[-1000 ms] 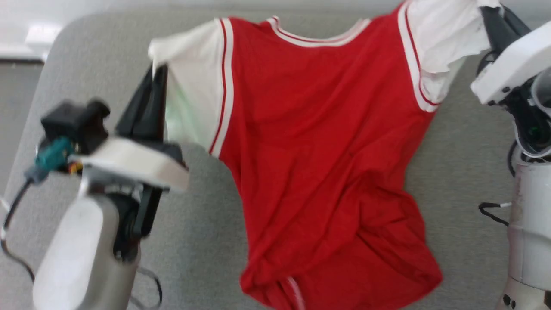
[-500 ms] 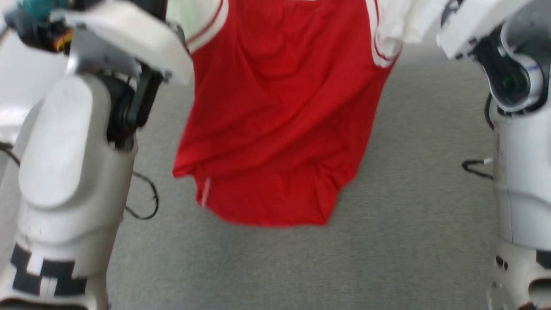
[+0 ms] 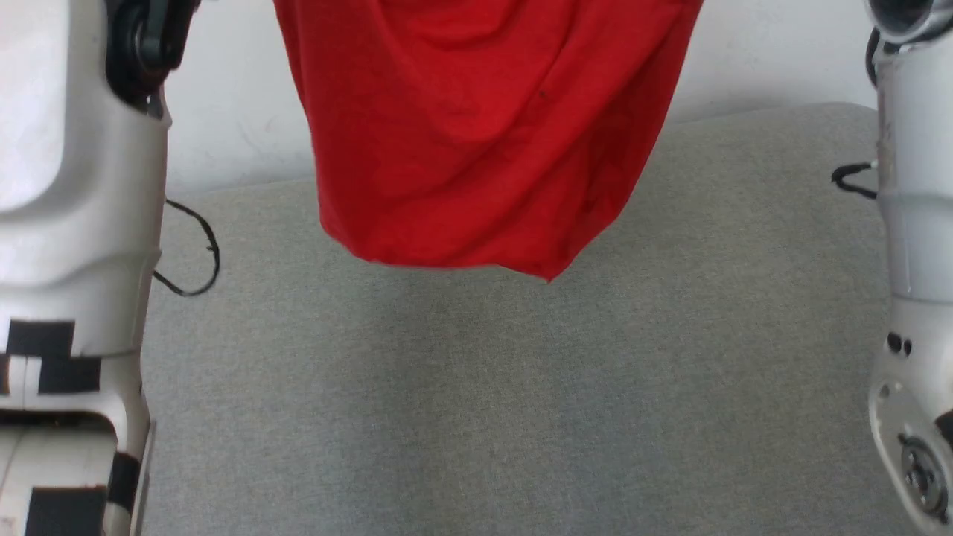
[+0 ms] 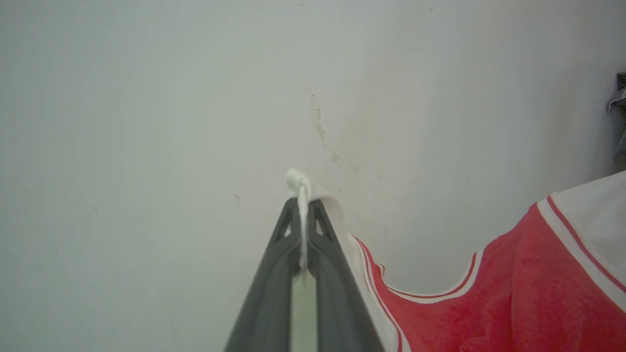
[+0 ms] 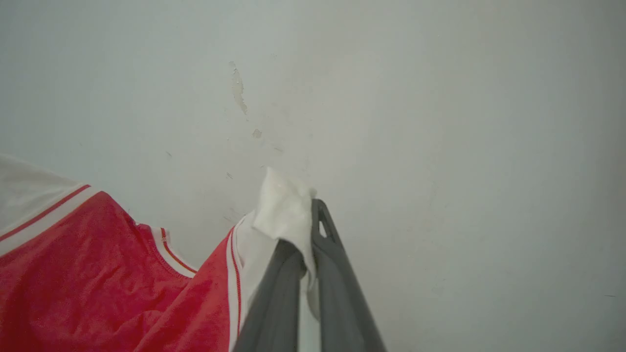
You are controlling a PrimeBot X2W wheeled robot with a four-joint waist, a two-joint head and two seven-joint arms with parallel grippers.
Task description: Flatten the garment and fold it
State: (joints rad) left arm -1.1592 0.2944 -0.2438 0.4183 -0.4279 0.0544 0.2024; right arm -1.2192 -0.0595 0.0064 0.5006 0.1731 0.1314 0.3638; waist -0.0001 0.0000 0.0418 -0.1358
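Setting: pale wall with a small stain, beyond both sets of fingers; grey cloth-covered surface well below them.

Item: garment, one, hung in the air between the two grippers, its lower edge clear of the surface.

Holders: left gripper, fingers pressed together on a thin wad of white sleeve that pokes out past the tips. Right gripper, likewise clamped, with a thicker fold of white sleeve draped over one finger. From each, the shirt hangs away toward the other gripper.

Risks, as judged:
1. Both holds sit at the very edge of the sleeves. The body's weight or a quick lowering could pull a sleeve free, most likely from the left gripper, where little cloth is caught.
2. The shoulders are not drawn taut and the collar sags. Laid down like this, the body would land in creases.
3. The hem could touch first and roll under.

Condition: red body in soft vertical folds, hem uneven and lowest toward the right gripper's side. White sleeves, with white-and-red striped trim at collar and sleeve seams. No lettering on the faces seen.
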